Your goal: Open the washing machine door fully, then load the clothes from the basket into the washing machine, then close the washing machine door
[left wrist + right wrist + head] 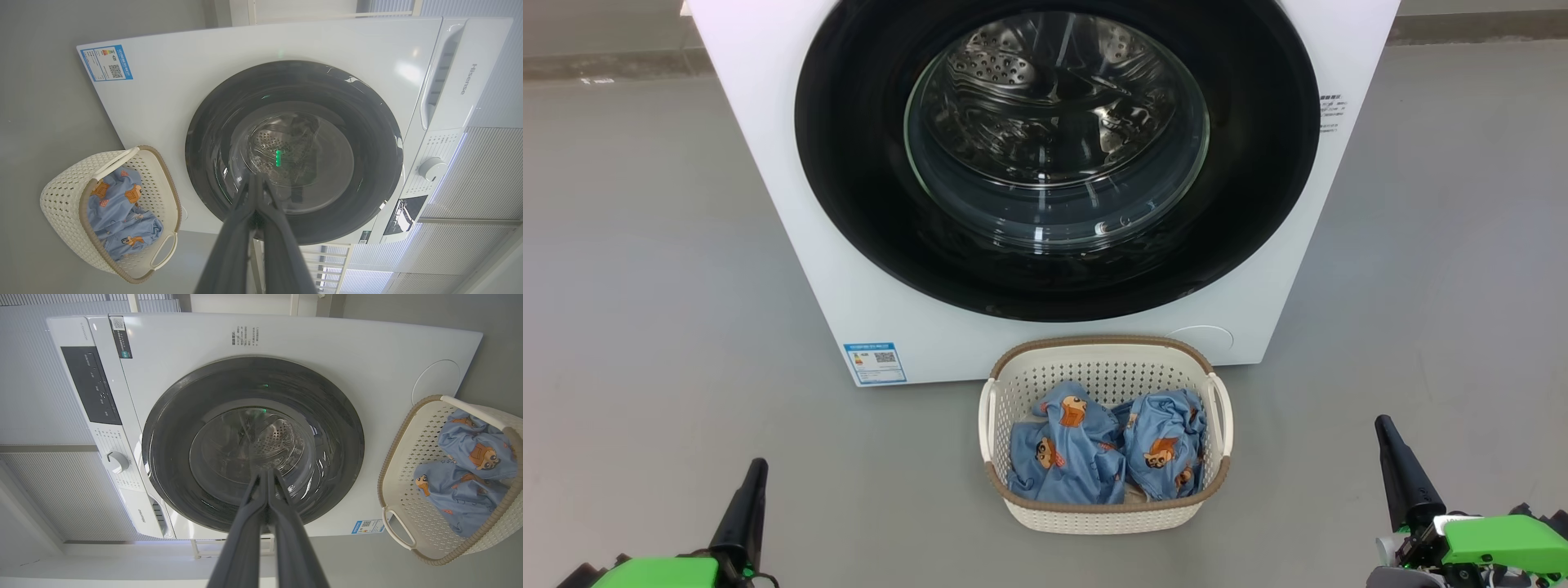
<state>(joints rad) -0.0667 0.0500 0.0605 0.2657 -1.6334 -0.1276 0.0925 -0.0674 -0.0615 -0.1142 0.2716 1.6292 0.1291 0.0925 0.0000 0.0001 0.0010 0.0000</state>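
The white washing machine (pixel 792 204) stands on the floor straight ahead. Its round door (pixel 849 163), with a glossy black rim and clear glass bowl, sits flush against the front. The steel drum shows through the glass. In front of it stands the cream basket (pixel 1107 514) holding light blue clothes (pixel 1070 457) printed with orange-brown characters. My left gripper (pixel 756 465) is at the lower left, shut and empty. At the lower right my right gripper (pixel 1382 422) is shut and empty too. Both stand well short of the machine. In the wrist views the fingertips (pixel 255 177) (pixel 267 471) meet.
Grey floor (pixel 645 286) spreads on both sides of the machine and basket. A blue label sticker (pixel 875 363) sits on the machine's lower left front. The control panel with a dial (pixel 432 168) shows in the left wrist view, and pale ribbed wall panels (pixel 61 482) beyond.
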